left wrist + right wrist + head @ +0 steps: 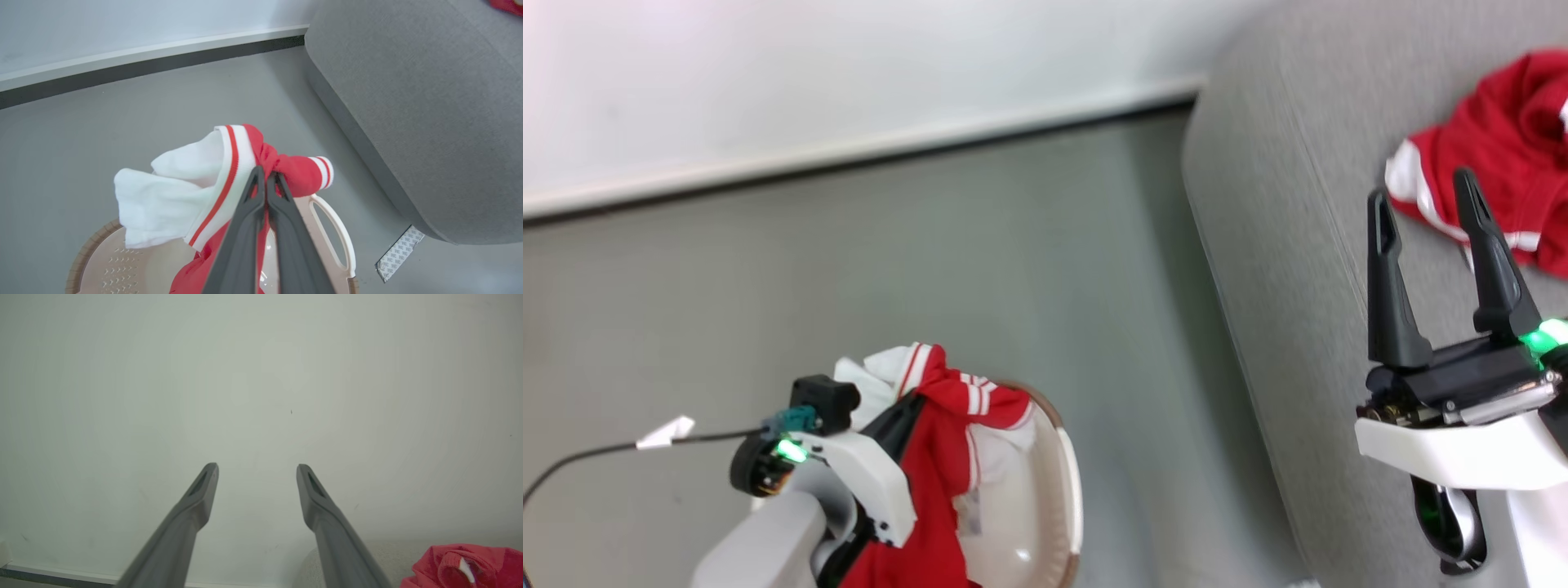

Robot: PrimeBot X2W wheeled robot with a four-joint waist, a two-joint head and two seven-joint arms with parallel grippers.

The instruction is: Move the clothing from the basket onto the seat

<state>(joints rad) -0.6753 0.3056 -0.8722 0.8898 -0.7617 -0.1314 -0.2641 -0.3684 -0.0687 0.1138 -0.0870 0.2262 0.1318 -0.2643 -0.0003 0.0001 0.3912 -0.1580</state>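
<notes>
My left gripper [265, 176] is shut on a bunched red garment with white bands [229, 171], held above the cream basket [122, 261]; the fabric trails down into it. In the head view this garment [947, 441] hangs at the lower left over the basket rim [1072, 482]. A second red garment [1503, 139] lies on the grey seat [1282, 204] at the upper right. My right gripper [1423, 192] stands open above the seat, just left of that garment, with nothing between its fingers. In the right wrist view the right gripper [257, 468] faces the pale wall, with the red garment [461, 565] low at the right.
Grey floor [972, 269] lies between the basket and the seat, with a white wall and dark baseboard [849, 159] behind. A patterned tape strip [398, 253] sits on the floor by the seat's base. A black cable [605, 449] runs from my left wrist.
</notes>
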